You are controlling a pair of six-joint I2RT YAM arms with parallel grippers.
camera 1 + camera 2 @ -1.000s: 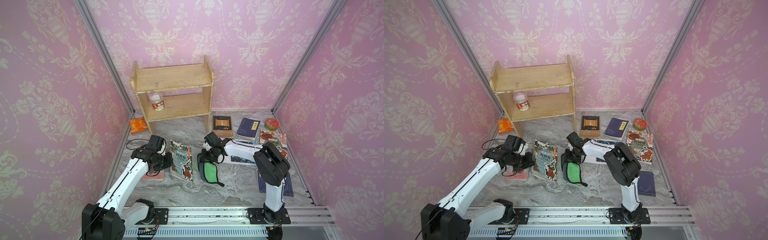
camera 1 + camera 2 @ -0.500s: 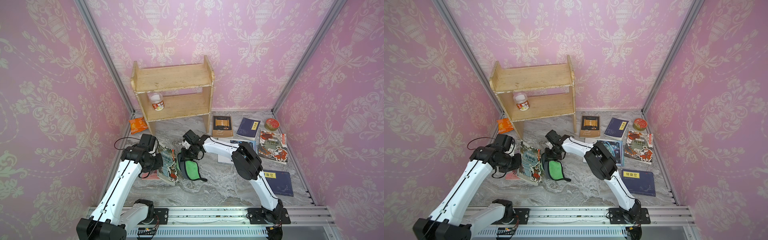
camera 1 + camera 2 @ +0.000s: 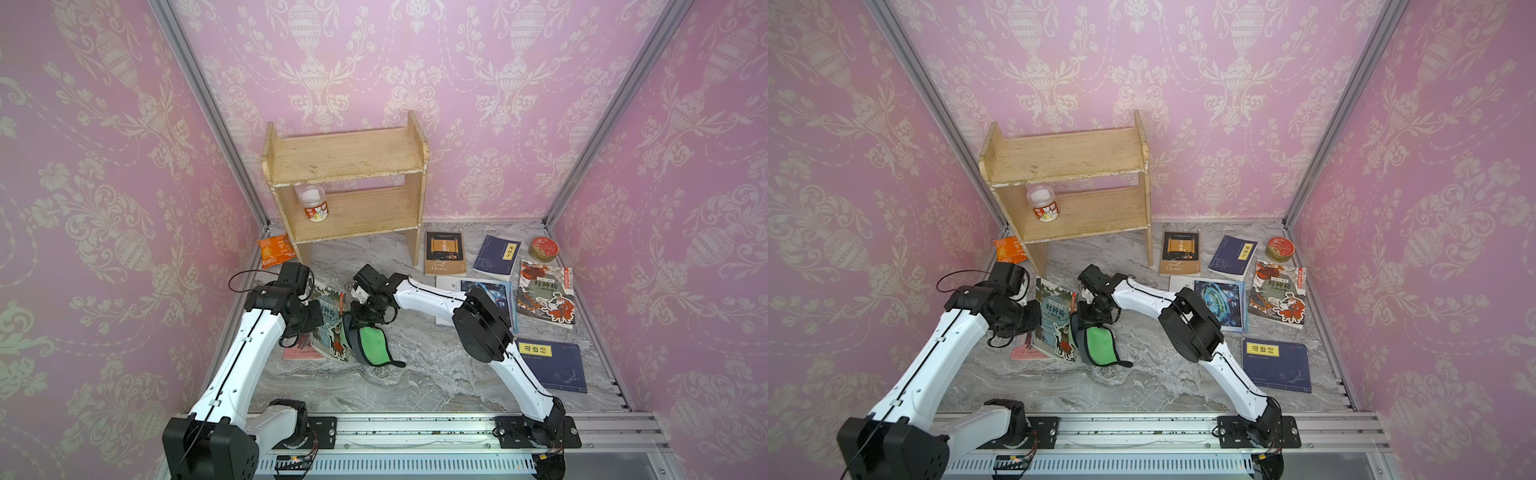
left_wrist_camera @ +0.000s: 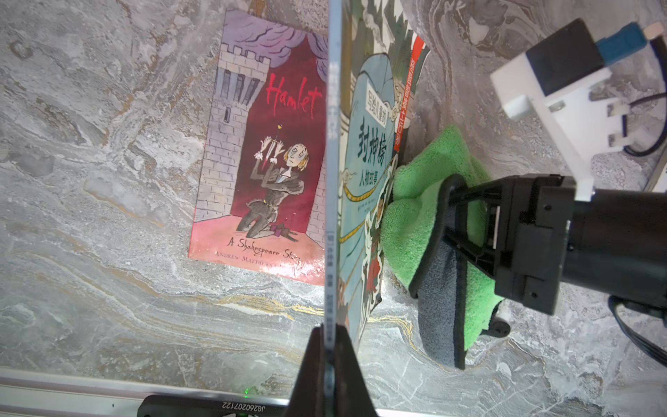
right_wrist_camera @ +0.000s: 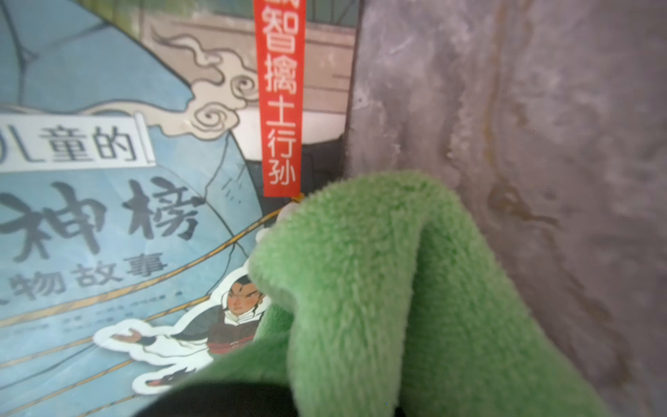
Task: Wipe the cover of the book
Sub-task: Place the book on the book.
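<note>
**A:** In both top views, where's the book (image 3: pixel 331 328)?

**B:** It's held upright on its edge, front left of the worktop (image 3: pixel 415 374). The left pincer (image 3: pixel 314 318) is clenched on it. The right pincer (image 3: pixel 360 322) is clenched on a green cloth (image 3: pixel 372 344) alongside.

**A:** Left wrist view?

**B:** The fingers (image 4: pixel 346 364) clamp the spine. The Hamlet book (image 4: pixel 267 144) lies flat on the side away from the cloth.

**A:** Right wrist view?

**B:** The cloth (image 5: pixel 379 289) touches the cover (image 5: pixel 108 216).

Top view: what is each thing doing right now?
blue book: standing on edge, held.
left end effector: shut on blue book.
green cloth: bunched, touching the book's cover.
right end effector: shut on green cloth.
Hamlet book: lying flat.
jar: upright on lower shelf.
</note>
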